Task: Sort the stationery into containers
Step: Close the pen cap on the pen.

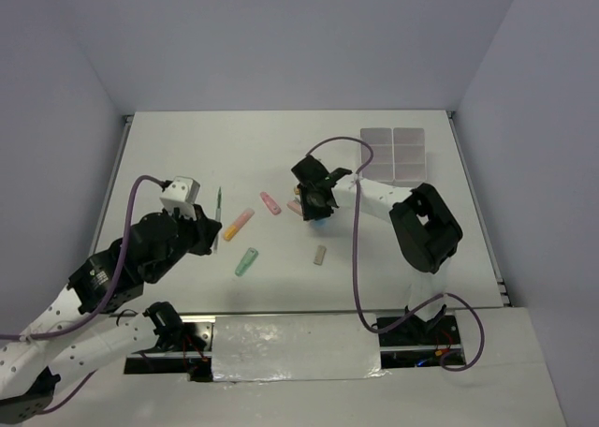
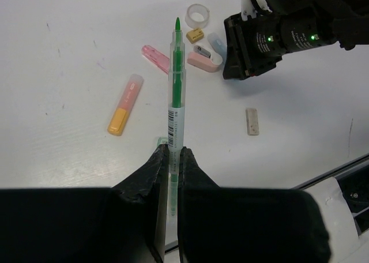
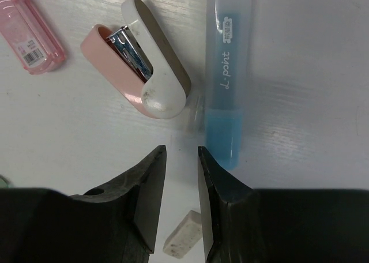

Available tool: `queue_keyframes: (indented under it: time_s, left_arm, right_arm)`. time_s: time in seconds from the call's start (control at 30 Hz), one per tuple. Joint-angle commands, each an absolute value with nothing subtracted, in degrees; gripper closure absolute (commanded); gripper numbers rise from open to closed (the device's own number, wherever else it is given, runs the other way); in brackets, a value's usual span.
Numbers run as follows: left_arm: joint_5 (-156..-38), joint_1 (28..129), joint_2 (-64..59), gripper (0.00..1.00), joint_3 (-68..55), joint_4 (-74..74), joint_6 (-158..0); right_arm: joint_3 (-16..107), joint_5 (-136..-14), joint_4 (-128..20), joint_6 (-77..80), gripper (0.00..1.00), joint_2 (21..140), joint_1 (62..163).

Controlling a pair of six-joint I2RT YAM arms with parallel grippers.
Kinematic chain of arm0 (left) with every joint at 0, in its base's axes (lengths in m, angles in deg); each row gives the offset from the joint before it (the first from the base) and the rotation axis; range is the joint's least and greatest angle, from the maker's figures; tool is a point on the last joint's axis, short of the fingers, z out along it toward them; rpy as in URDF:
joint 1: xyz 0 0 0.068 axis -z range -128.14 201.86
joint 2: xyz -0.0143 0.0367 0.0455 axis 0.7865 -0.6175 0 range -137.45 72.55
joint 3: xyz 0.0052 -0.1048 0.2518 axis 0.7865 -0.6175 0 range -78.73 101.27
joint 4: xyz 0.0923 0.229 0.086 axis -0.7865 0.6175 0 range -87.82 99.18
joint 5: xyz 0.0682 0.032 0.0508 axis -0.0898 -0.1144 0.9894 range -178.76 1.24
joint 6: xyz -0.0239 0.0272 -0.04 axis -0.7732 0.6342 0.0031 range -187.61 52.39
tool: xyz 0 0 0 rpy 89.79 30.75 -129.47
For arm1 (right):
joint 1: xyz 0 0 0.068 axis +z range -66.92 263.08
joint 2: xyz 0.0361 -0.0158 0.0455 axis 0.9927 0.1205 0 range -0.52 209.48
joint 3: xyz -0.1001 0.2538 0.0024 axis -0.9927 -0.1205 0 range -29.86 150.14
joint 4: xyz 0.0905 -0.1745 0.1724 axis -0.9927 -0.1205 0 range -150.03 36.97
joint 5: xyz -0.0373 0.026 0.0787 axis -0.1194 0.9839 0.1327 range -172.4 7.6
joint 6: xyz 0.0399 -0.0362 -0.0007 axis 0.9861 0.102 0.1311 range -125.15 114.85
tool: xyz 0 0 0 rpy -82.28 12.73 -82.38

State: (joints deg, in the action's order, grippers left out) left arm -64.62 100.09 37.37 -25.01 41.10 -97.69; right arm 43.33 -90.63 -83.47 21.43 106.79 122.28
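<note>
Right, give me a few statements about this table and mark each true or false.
1. The left pincer is clamped on a green pen. True.
2. The right pincer holds the blue highlighter. False: nothing sits between its jaws, and the highlighter lies on the table just ahead of one finger.
3. The orange highlighter is in the box. False: it lies loose on the table, well away from the box.
4. A pink and white stapler lies beside the blue highlighter. True.
</note>
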Motion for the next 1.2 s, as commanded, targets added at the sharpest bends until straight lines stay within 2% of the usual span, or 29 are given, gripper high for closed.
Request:
queue_keyframes:
  time_s: [0.0,0.87,1.03,1.17]
  left_arm:
    - [-64.77,100.03,36.17,1.00,-24.59,39.36,-96.52]
    - [-64.68,100.03,36.60,1.00,-24.67,39.36,-96.52]
    - [-64.68,100.03,36.60,1.00,-24.59,39.45,-96.43]
    - [-64.77,100.03,36.51,1.00,-24.59,39.36,-96.43]
  right_arm:
    - [45.81,-89.70,-81.42,21.30,0.64,107.06,121.84]
    - [52.75,-93.47,-86.86,17.96,0.65,115.05,119.73]
    - [52.41,-93.56,-87.40,18.31,0.67,114.80,119.82]
    - [50.65,-93.56,-86.78,18.40,0.73,114.09,119.73]
